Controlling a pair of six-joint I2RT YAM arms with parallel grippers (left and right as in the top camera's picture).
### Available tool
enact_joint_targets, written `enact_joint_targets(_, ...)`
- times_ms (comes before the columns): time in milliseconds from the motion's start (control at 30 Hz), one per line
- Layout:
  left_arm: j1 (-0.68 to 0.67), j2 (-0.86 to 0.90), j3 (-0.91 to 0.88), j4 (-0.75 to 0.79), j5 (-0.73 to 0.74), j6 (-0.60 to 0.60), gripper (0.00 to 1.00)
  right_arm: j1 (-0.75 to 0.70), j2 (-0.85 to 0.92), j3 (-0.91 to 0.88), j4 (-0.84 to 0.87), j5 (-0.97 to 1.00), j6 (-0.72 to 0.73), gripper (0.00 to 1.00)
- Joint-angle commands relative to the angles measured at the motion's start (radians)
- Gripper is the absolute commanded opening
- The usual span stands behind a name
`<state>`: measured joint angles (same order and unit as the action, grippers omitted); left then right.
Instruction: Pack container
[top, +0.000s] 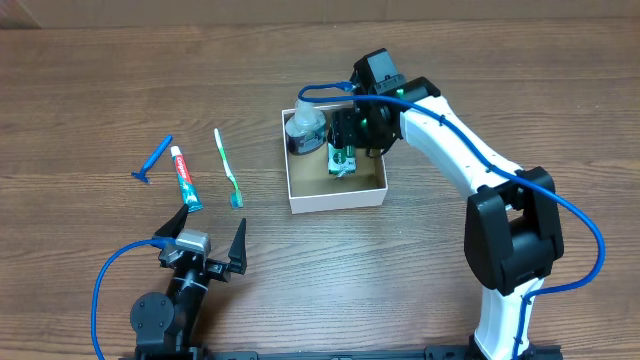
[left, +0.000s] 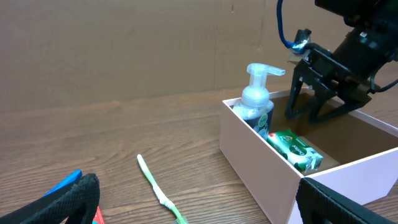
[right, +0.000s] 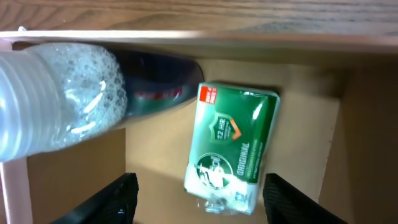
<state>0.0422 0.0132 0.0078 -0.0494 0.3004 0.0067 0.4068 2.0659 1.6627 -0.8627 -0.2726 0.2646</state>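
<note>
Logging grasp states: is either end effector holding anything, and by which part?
Nothing is held. The right end effector hangs open over the container, clear of the green soap pack lying inside; the left end effector is open and empty.

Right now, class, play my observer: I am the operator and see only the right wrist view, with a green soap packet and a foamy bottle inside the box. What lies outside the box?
Observer: On the table, on the left arm's side of the container, lie a blue razor, a toothpaste tube and a green toothbrush.
Operator: Where is the left gripper?
Observer: The left gripper is open and empty, just short of the toothpaste tube's near end.
Operator: Is the bottle upright?
Observer: Yes, the pump bottle stands upright in a corner of the container, beside the soap packet.
</note>
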Motion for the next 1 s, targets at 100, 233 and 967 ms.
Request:
enact_joint_targets(100, 0.009, -0.008, -0.003, 0.001, 0.006, -0.006, 1.0, -0.004, -0.05, 0.217, -0.14, 0.012, -0.006, 0.66)
enact_joint_targets(233, 0.009, -0.008, -0.003, 0.001, 0.006, -0.006, 1.0, -0.069, -0.106, 0.353, -0.285, 0.089, -0.014, 0.71)
enact_joint_targets(967, 0.009, -0.008, -0.003, 0.001, 0.006, -0.006, 1.0, -0.55, -0.156, 0.366, -0.482, 0.19, -0.059, 1.0)
